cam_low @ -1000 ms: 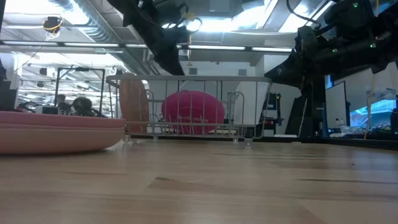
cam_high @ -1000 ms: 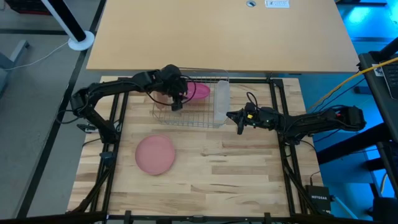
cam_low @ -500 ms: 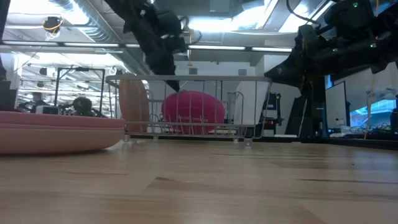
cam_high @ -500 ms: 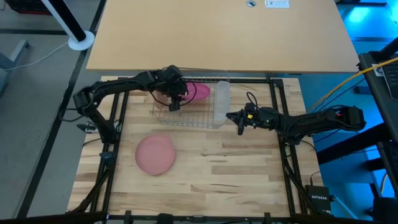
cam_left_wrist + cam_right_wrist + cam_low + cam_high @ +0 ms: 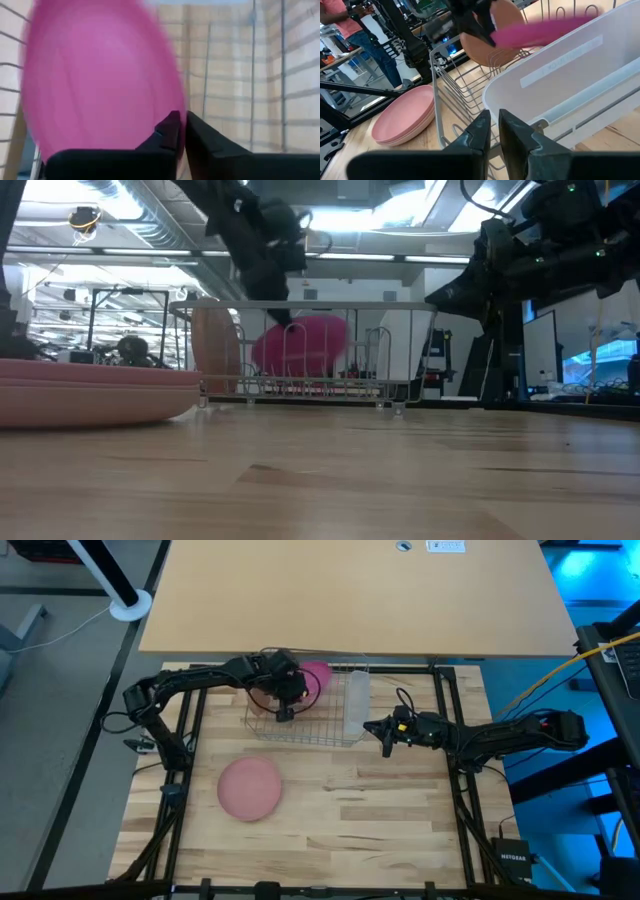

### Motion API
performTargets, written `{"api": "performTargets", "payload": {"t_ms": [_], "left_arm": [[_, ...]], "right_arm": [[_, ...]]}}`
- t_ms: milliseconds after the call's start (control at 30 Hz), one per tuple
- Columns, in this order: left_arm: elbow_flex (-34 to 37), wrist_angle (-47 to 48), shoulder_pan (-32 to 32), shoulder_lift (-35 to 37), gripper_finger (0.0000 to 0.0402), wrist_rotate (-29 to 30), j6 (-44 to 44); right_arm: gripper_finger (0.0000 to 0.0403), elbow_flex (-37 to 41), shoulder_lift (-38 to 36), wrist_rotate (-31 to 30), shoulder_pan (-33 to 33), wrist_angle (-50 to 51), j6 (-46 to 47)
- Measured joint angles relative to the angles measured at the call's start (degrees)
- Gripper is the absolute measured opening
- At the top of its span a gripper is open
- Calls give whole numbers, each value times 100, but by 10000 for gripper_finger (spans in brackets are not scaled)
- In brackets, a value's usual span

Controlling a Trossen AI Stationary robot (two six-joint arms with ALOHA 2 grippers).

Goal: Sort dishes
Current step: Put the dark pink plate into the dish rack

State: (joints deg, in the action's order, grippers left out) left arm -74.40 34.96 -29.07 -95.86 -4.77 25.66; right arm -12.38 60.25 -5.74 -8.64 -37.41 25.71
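Inside the wire rack (image 5: 300, 710), our left gripper (image 5: 287, 700) pinches the magenta plate (image 5: 316, 675); right gripper (image 5: 384, 736), at three o'clock, stays slightly open.

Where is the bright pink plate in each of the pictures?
High view: the magenta plate is at the wire rack's far end, by the left gripper.
Low view: it is behind the rack's wires, near the middle.
Left wrist view: it fills the picture's left half.
Right wrist view: it is a pink streak near the top, beyond the translucent cup.
Shared landmark: the wire rack.
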Motion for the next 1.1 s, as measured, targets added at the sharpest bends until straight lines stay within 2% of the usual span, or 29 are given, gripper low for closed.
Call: {"api": "performTargets", "payload": {"t_ms": [200,467,633,767,933,1100], "left_arm": [[-397,52,64,226,4,169,-1405],[-564,-220,366,1150,2,165,-3757],[-565,-137,662,1835,1,818,-4933],[-531,-181,992,2223,1,1211,-5393],[314,-1176,1369,2517,1,1287,-5717],[1720,-3009,1354,2845,0,1278,-6138]], "right_arm": [[44,0,0,37,0,9,-9],[44,0,2,21,0,0,-134],[44,0,2,31,0,-7,-201],[44,8,6,37,1,-132,-313],[44,9,7,85,4,-436,-518],[44,7,4,90,2,-430,-520]]}}
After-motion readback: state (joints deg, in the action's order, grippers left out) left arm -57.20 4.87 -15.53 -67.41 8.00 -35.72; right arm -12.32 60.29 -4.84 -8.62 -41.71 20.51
